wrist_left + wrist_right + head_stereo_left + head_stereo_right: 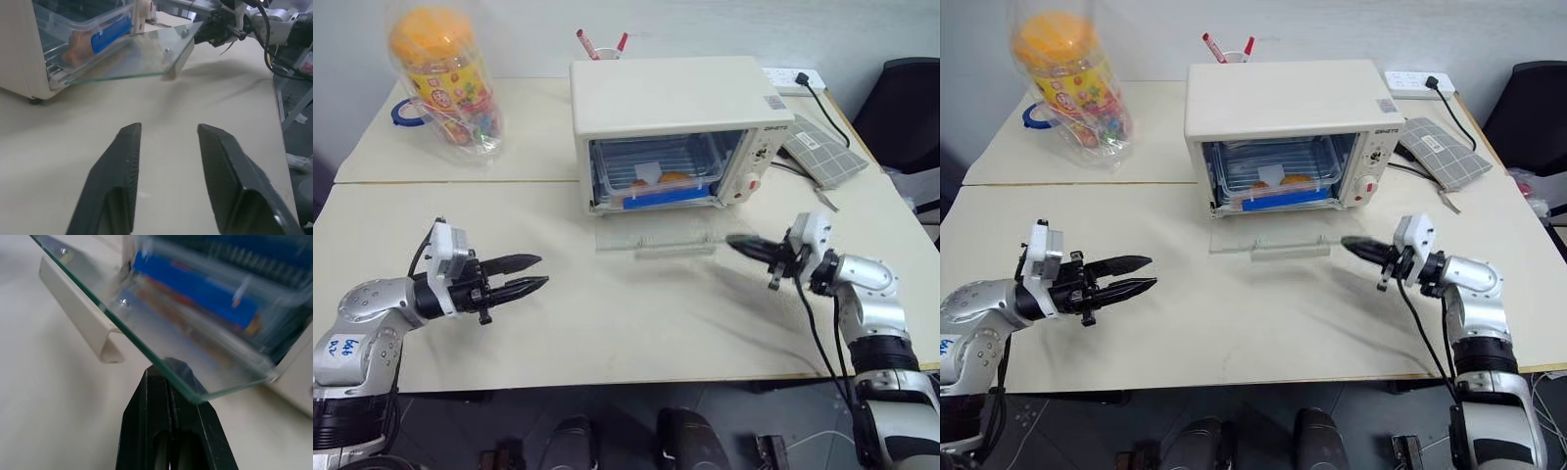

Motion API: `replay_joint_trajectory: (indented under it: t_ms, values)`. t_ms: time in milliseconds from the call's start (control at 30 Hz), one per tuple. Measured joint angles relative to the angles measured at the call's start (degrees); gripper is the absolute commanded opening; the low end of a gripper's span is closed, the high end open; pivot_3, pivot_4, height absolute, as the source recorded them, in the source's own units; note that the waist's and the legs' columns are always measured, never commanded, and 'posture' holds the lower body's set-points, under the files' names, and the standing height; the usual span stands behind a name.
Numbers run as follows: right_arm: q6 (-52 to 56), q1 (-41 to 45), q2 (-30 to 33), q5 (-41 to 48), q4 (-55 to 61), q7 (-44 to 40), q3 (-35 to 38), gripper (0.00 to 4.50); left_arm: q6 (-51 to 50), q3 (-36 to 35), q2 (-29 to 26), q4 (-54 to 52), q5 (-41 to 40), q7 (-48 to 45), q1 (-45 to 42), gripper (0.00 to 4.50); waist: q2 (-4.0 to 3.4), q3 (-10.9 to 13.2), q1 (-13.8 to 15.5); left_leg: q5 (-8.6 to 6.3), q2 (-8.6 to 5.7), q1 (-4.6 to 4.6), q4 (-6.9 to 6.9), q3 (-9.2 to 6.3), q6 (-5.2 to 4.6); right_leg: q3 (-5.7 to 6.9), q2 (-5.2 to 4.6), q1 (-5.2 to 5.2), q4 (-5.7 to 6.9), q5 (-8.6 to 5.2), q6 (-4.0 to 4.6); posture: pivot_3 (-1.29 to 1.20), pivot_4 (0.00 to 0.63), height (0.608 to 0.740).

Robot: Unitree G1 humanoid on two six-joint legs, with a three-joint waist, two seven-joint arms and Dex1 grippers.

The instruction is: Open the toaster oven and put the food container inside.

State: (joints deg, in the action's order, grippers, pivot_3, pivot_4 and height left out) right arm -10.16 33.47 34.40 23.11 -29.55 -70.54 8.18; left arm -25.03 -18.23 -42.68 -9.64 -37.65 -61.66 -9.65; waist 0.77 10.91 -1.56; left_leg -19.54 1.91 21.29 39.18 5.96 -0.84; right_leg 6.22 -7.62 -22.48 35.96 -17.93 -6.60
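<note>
The counter (pixel 607 323) carries the toaster oven (pixel 671 132), whose glass door (pixel 656 240) lies folded flat so the cavity is reachable. The food container (pixel 656 181) already sits inside on the rack, so the placing looks done. The left gripper (pixel 533 274) hovers well clear with jaws parted and empty. The right gripper (pixel 736 241) has its jaws pressed together, tip under the door's corner, probably to lift it.

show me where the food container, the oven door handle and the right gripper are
food container (pixel 668 196): left eye view, on its blue clip bar inside the toaster oven.
oven door handle (pixel 78 316): right wrist view, on the white bar under the glass.
right gripper (pixel 736 241): left eye view, at its shut fingertips.
</note>
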Motion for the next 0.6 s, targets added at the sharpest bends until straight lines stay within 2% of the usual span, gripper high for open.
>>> replay_joint_trajectory:
  t_ms: [167, 400, 533, 600]
  values:
    - [2.95, 7.8, -1.68, 2.38, -0.78, 2.7, 1.94, 0.0, -1.24, -2.01, -0.01, -1.25, -1.37, 2.25, -0.16, 4.48, -0.03, 0.01, -0.11, 0.0, 0.0, 0.0, -0.01, 0.02, 0.01, 0.0, 0.01, -0.01, 0.0, 0.0, 0.0, 0.0, 0.15, 0.74]
    - [0.09, 17.81, -4.7, 0.39, -12.93, 5.0, 1.84, 0.0, -1.69, -1.93, 1.68, -1.24, -1.43, 5.34, -0.76, 4.48, -0.03, 0.02, 0.07, -0.01, -0.06, 0.05, -0.03, 0.0, 0.0, 0.0, -0.04, -0.03, -0.02, 0.0, 0.0, 0.0, 0.15, 0.74]
    - [-1.2, 16.54, -4.04, 0.11, -14.7, 4.82, 2.35, 0.0, -2.43, -1.92, 1.95, -1.3, -1.46, 6.72, -0.76, 4.48, -0.03, 0.02, 0.03, -0.01, -0.07, 0.08, -0.04, -0.02, 0.0, 0.01, -0.04, -0.03, -0.04, 0.0, 0.0, 0.0, 0.15, 0.74]
    - [-0.69, 12.42, -1.69, 0.5, -11.02, 3.26, 2.71, 0.0, -2.07, -1.95, 1.61, -1.49, -1.22, 6.66, 0.04, 4.48, -0.03, 0.02, 0.15, -0.01, -0.06, 0.09, -0.05, -0.06, 0.0, 0.04, -0.04, -0.03, -0.05, 0.0, 0.0, 0.0, 0.15, 0.74]
